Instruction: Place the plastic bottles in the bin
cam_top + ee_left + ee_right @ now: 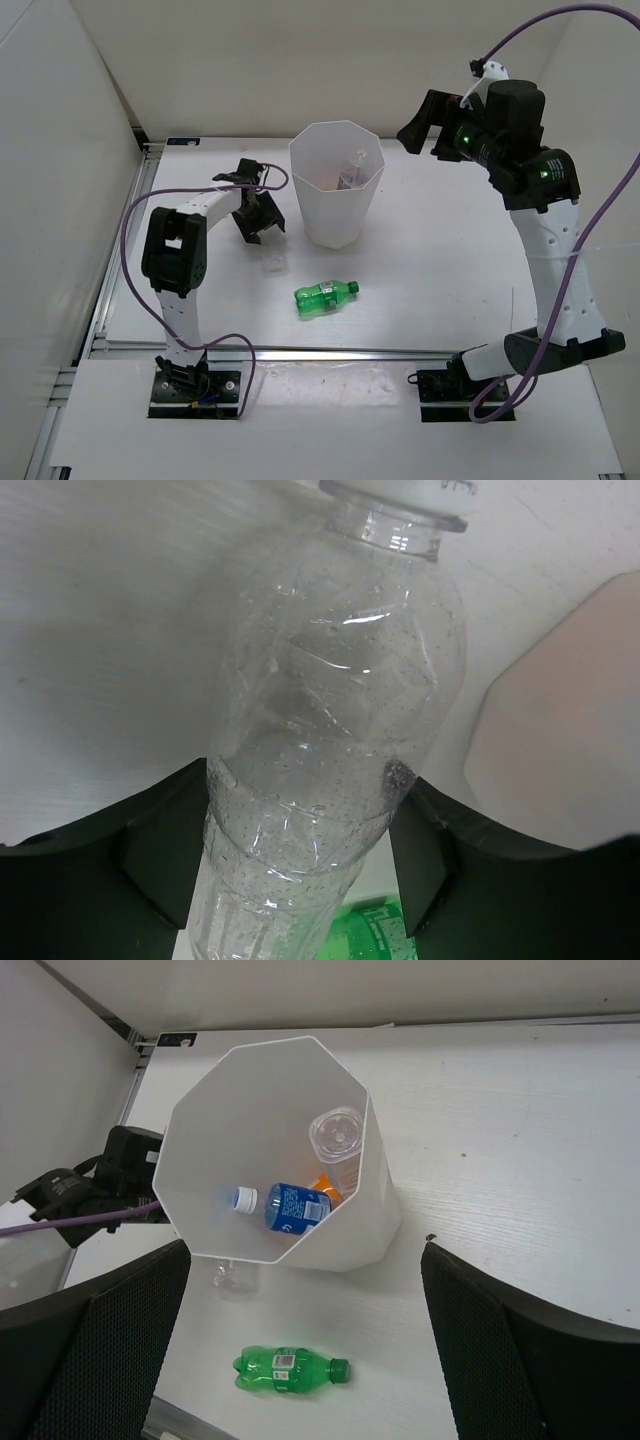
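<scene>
We see the left gripper (262,230) low over the white table (450,270), just left of the tall white faceted plastic bin (335,215). It has hold of a clear unlabelled plastic bottle (340,680). In the left wrist view its two black fingers (160,850) press against the bottle's sides, only partly apart, and the white-capped neck points away from the camera. The right gripper (305,1260) hangs high over the table to the right of the bin, jaws spread wide with nothing between them. Inside the bin we make out a clear blue-labelled bottle (290,1207), an orange bottle (325,1185) and a third clear bottle (337,1138) seen end-on. A green plastic bottle (325,296) lies on its side on the table, near the bin's front but apart from it.
</scene>
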You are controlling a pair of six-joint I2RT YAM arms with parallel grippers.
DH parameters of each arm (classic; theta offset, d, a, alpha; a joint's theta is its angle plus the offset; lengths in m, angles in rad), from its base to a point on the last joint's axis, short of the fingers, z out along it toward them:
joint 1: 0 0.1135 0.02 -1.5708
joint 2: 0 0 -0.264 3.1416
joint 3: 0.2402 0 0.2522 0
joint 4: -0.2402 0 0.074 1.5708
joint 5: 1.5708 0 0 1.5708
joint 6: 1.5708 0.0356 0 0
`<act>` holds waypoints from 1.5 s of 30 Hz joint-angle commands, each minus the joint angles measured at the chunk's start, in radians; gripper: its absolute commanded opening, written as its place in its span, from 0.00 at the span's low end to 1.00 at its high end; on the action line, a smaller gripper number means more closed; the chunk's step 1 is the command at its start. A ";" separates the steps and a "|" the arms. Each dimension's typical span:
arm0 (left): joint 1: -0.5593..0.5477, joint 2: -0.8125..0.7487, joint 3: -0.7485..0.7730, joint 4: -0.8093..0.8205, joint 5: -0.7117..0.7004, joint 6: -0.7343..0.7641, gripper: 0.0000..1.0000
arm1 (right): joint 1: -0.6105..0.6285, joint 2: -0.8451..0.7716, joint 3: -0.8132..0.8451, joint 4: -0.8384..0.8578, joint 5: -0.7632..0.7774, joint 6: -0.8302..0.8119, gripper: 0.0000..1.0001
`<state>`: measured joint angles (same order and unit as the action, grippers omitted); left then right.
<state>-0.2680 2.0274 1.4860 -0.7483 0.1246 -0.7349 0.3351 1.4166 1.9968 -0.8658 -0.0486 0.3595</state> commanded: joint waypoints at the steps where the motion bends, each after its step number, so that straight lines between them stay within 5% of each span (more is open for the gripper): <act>1: -0.002 -0.090 0.023 -0.054 -0.070 -0.023 0.66 | -0.002 -0.042 -0.010 0.011 0.041 -0.002 1.00; 5: -0.002 -0.177 0.191 -0.149 -0.247 -0.038 0.66 | -0.002 -0.042 -0.023 0.011 0.041 -0.002 1.00; 9: -0.002 -0.222 0.438 -0.213 -0.373 -0.058 0.53 | -0.002 -0.022 -0.023 0.011 0.029 0.007 1.00; 25: -0.175 -0.058 0.956 -0.001 -0.138 0.068 0.56 | -0.065 0.016 -0.035 0.021 -0.105 0.065 1.00; 30: -0.231 -0.009 0.974 0.055 -0.079 0.146 0.69 | -0.085 -0.004 -0.065 0.021 -0.123 0.065 1.00; 34: -0.253 -0.028 0.933 0.055 -0.017 0.179 0.99 | -0.096 -0.034 -0.088 0.021 -0.123 0.055 1.00; 37: -0.254 -0.134 0.838 0.055 -0.072 0.227 1.00 | -0.096 -0.053 -0.119 0.034 -0.184 0.001 1.00; 41: -0.254 -0.336 0.637 0.055 -0.351 0.227 1.00 | -0.087 -0.085 -0.184 0.059 -0.299 -0.022 1.00; 45: -0.218 -0.539 0.304 0.055 -0.459 0.227 1.00 | 0.022 -0.085 -0.184 0.091 -0.341 -0.089 1.00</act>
<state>-0.5110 1.6348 1.9045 -0.6994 -0.1905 -0.5282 0.2863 1.3525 1.8072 -0.8444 -0.2951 0.3477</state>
